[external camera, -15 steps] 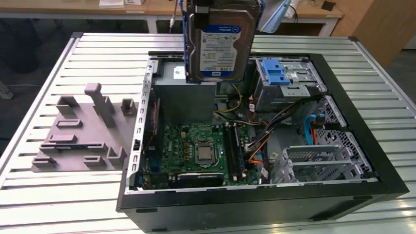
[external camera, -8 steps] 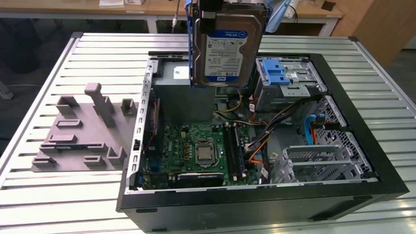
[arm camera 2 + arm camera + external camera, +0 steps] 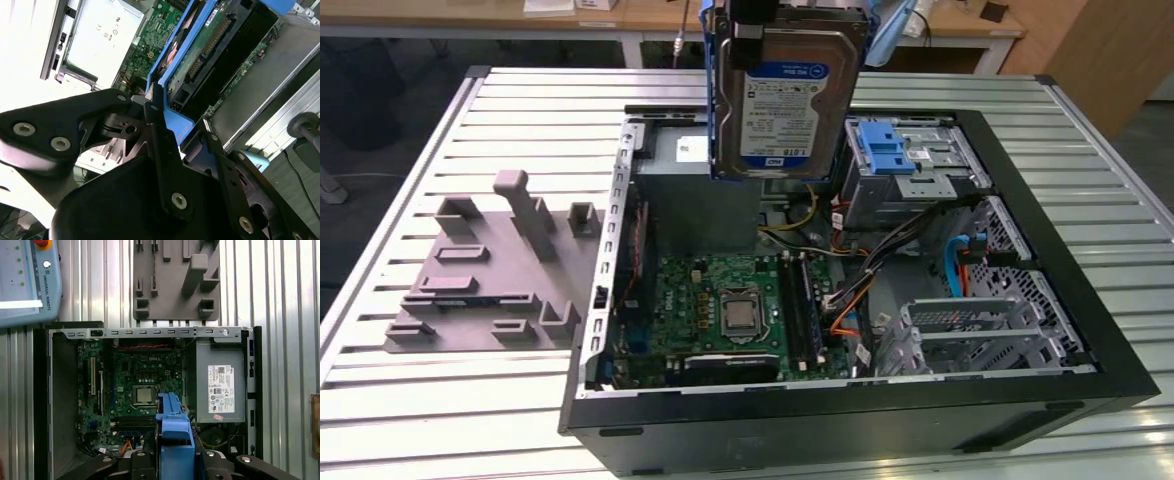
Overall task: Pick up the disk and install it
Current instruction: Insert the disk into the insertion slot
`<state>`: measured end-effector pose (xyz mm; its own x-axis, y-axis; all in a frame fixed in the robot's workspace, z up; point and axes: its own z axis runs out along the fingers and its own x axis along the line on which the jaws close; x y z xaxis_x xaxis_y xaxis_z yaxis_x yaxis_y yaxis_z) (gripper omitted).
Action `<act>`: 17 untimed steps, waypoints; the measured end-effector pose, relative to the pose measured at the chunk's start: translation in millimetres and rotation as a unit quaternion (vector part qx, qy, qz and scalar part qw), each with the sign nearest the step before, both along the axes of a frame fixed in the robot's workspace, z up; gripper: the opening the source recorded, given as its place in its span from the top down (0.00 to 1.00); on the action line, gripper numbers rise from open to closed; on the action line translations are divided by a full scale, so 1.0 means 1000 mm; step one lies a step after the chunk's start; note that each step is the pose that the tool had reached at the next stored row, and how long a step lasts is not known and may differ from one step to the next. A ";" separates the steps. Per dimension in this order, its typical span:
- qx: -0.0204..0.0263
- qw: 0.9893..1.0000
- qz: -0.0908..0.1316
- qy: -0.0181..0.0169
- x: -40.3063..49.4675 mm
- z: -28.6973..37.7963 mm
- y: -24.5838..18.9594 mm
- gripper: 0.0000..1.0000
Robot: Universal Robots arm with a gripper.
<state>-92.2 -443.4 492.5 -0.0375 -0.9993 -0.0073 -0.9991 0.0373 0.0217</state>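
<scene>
on the exterior view's left, a grey moulded fixture [image 3: 487,275] with upright posts and slots lay flat on the slatted metal table [image 3: 400,400]. just beside it on the exterior view's right sat the open computer case [image 3: 854,420], side panel off and black rim facing the camera. inside, the green motherboard [image 3: 734,310] lay along the floor of the case, and the grey power supply box [image 3: 678,185] stood at the far end.

above the middle of the case hung the disk [image 3: 787,100]. it was upright, clear of everything inside the case, with its blue-and-white label facing the camera and its blue carrier frame running down both sides. the gripper [image 3: 750,35] came in from the top edge, and in the second wrist view its black fingers [image 3: 155,125] pressed on either side of the blue frame, so the jaws were closed on the disk. in the first wrist view the frame stuck out between the fingers above the motherboard.

further to the exterior view's right, a metal drive cage with a blue ridged latch [image 3: 897,150] occupied the far corner. bundled cables [image 3: 921,250] ran below it, and a perforated metal bracket [image 3: 967,330] stood by the right wall.
</scene>
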 end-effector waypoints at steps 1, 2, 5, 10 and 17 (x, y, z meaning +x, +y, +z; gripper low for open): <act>0.000 1.000 0.000 0.000 0.0000 0.0000 0.0000 0.64; 0.000 1.000 0.000 0.000 0.0000 0.0000 0.0000 0.64; 0.000 1.000 0.000 0.000 0.0001 0.0000 -0.0001 0.64; 0.000 1.000 0.000 -0.001 0.0001 -0.0007 -0.0127 0.64; 0.000 1.000 0.000 -0.001 0.0032 -0.0045 -0.0370 0.64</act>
